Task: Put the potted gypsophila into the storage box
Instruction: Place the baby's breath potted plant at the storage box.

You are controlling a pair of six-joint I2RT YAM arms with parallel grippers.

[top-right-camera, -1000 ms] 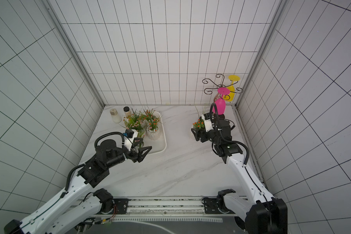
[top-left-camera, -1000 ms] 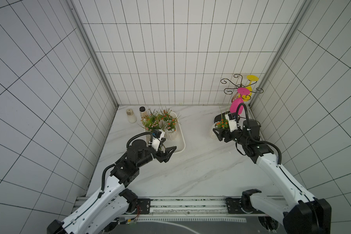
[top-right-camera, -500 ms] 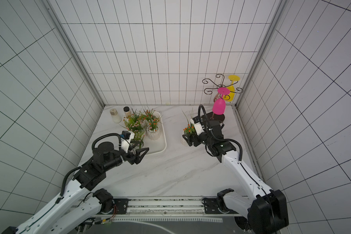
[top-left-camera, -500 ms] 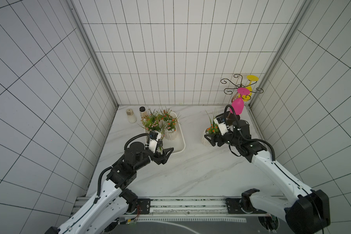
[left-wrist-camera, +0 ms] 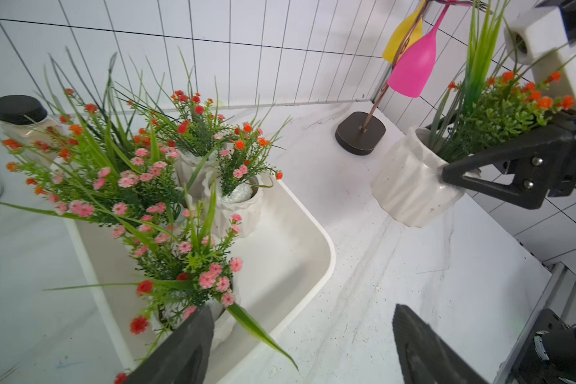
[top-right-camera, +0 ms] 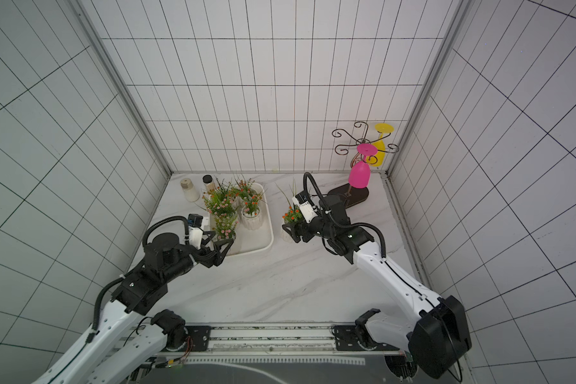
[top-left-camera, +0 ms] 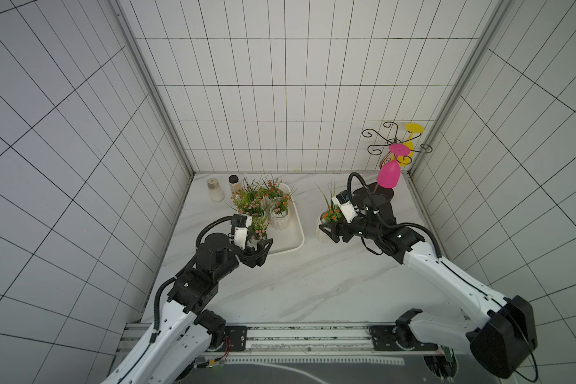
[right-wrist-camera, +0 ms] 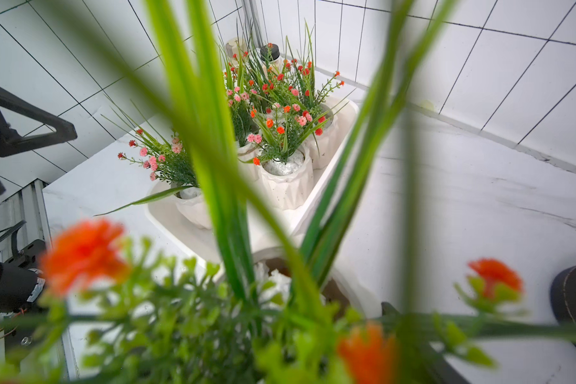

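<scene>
Since the earlier frame your right arm has swung the potted gypsophila (top-left-camera: 330,213) away from the glass rack (top-left-camera: 384,192) and across toward the storage box (top-left-camera: 285,241), and your left arm has pulled back a little toward its base. The right gripper (top-left-camera: 328,232) is clamped on the white ribbed pot, one finger (left-wrist-camera: 486,169) pressed against its rim. The pot sits tilted over bare marble. It is near the box's right rim but apart from it, and I can't tell if its base clears the table. The box lies at the back left with four pots already crowded in, at the back and along its left side. Its near-right corner floor (left-wrist-camera: 280,266) is bare, so that's your room. The low rim there is rounded and unobstructed. The left gripper (top-left-camera: 265,252) hangs spread wide with nothing between the fingers, right at the box's near rim beside the front pink-flowered pot (left-wrist-camera: 193,276). I can't tell whether it touches that pot. The marble between the two grippers is open. Two jars (top-left-camera: 215,190) stand just beyond the box's far left corner by the wall. The rack with the pink glass (top-left-camera: 389,176) stays in the back right corner, behind your right wrist.
</scene>
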